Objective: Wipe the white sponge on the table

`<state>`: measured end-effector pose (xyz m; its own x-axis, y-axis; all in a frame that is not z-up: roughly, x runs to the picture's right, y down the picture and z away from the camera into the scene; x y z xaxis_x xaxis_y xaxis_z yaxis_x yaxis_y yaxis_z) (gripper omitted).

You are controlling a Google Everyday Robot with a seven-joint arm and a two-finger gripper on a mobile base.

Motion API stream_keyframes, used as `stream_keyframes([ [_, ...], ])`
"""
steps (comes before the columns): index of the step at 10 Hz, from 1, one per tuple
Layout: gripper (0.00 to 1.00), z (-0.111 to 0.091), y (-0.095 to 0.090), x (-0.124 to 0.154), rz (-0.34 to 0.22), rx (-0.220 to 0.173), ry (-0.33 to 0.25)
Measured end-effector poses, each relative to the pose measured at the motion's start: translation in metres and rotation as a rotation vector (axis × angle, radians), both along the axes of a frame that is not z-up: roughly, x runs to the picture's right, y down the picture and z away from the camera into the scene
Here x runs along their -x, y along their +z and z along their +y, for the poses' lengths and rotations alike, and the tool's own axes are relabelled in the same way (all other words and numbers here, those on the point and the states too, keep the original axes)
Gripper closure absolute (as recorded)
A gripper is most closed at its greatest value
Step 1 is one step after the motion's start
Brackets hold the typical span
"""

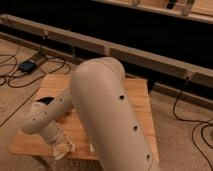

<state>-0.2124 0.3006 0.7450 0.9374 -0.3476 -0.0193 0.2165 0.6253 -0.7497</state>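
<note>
A: What surface and room are shown?

B: A low light-brown wooden table [137,107] of joined planks is seen standing on a speckled beige carpet [185,135]. Behind it a long pale wall rail [150,55] is run beneath dark panelling. Black cables [15,75] and a small dark box-shaped adapter [26,65] are laid on the floor at the left. Much of the table is covered by the large beige rounded arm [107,117], and part of a dark round bowl [46,100] is seen beside the arm's lower segment.

A: Where is the white sponge relative to the claw?

B: The pale claw [64,148] is lowered at the near edge of the table, left of centre. A small flat off-white sponge [61,151] is seen directly at the claw's tip, touching the table there. Whether the claw is clamped on it cannot be told.
</note>
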Motion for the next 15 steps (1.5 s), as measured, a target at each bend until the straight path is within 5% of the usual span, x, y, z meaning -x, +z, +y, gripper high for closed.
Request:
stream_keyframes([
  [7, 1.00, -0.018, 0.011, 0.049, -0.039, -0.030, 0.013],
  [15, 1.00, -0.061, 0.056, 0.037, 0.064, -0.069, 0.071],
])
